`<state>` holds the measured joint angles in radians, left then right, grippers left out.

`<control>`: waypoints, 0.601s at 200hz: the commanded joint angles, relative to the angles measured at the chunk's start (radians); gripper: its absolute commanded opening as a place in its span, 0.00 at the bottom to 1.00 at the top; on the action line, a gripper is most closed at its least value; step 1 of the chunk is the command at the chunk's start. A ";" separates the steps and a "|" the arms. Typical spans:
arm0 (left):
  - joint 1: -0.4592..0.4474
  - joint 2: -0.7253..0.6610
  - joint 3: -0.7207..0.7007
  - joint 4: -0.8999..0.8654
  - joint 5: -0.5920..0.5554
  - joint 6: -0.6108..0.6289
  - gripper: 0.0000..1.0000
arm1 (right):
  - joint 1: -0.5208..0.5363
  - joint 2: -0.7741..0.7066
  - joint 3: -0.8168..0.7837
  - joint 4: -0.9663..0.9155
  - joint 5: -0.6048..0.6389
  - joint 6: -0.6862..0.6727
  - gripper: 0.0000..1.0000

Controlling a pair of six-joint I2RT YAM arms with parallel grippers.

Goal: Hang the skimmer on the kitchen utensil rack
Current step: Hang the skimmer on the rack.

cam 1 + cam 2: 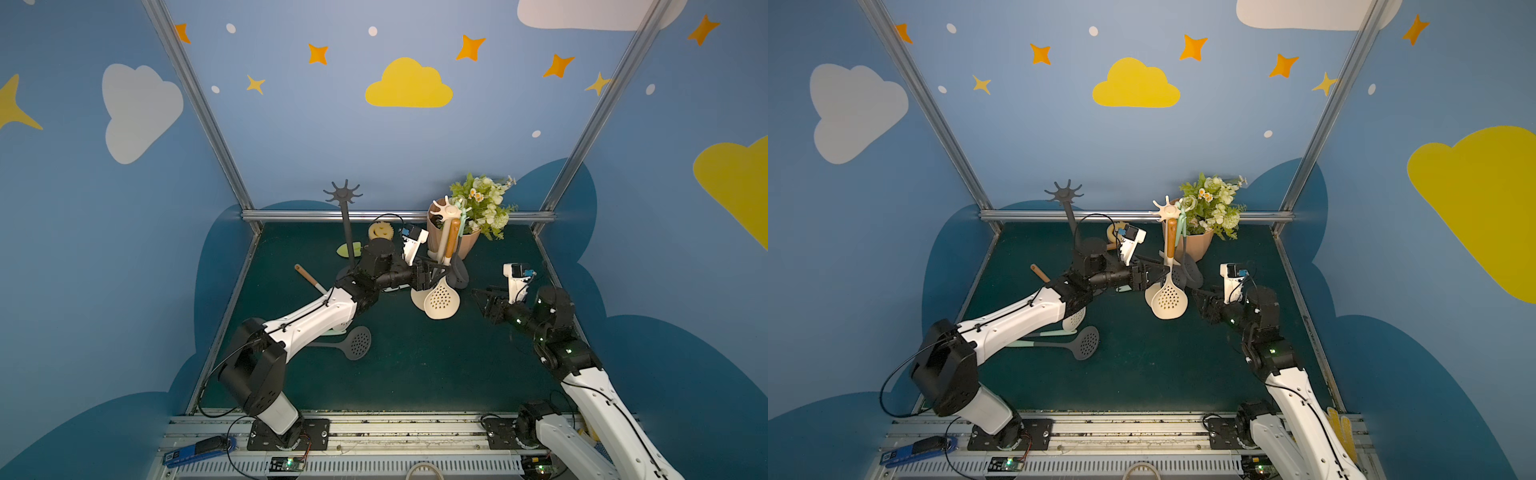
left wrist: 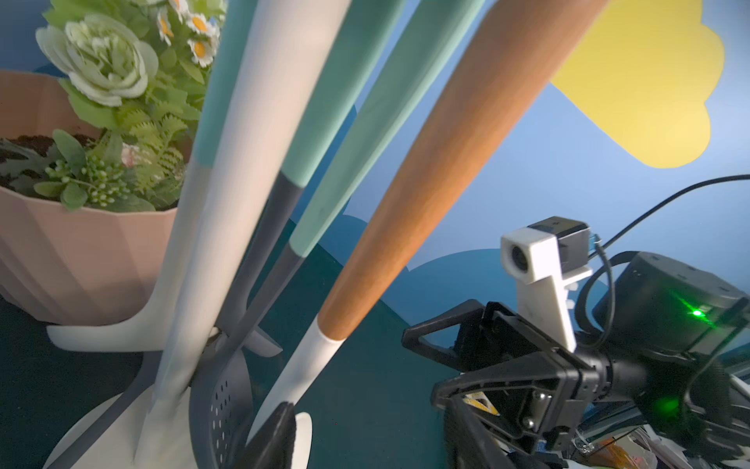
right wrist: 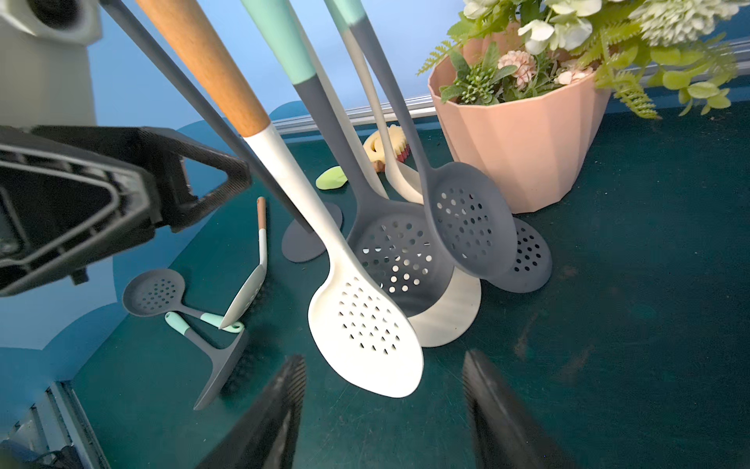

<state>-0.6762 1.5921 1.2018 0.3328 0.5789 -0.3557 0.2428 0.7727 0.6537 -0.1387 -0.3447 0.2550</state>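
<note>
Clearly skimmer (image 1: pixel 441 298) hangs on rack (image 1: pixel 446 211); left hand (image 1: pixel 441 271) spread nearby.

Left fingers (image 2: pixel 280 430), right fingers (image 3: pixel 489 402) alike parted.

Soft, rather dim light leaves faint shadows on the dark green mat (image 1: pixel 415 374). Both top views bow at the edges. In the left wrist view, near utensil handles (image 2: pixel 345 101) blur; a green LED (image 2: pixel 696 312) flares.

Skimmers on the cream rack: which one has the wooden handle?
The cream-white skimmer; the grey skimmers hanging beside it have mint-green handles.
</note>
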 commanded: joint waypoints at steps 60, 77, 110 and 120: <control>-0.052 -0.066 0.088 -0.104 -0.316 0.043 0.55 | 0.001 0.008 0.043 0.054 -0.066 0.006 0.61; -0.061 -0.043 0.109 -0.109 -0.360 0.040 0.53 | 0.002 -0.001 0.041 0.048 -0.056 0.004 0.61; -0.078 -0.007 0.140 -0.095 -0.444 0.035 0.49 | 0.002 -0.011 0.038 0.051 -0.055 0.001 0.61; -0.087 0.000 0.152 -0.096 -0.471 0.036 0.49 | 0.001 -0.011 0.035 0.053 -0.055 0.001 0.61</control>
<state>-0.7494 1.5635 1.3239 0.2455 0.2077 -0.3294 0.2440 0.7734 0.6815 -0.1081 -0.3927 0.2546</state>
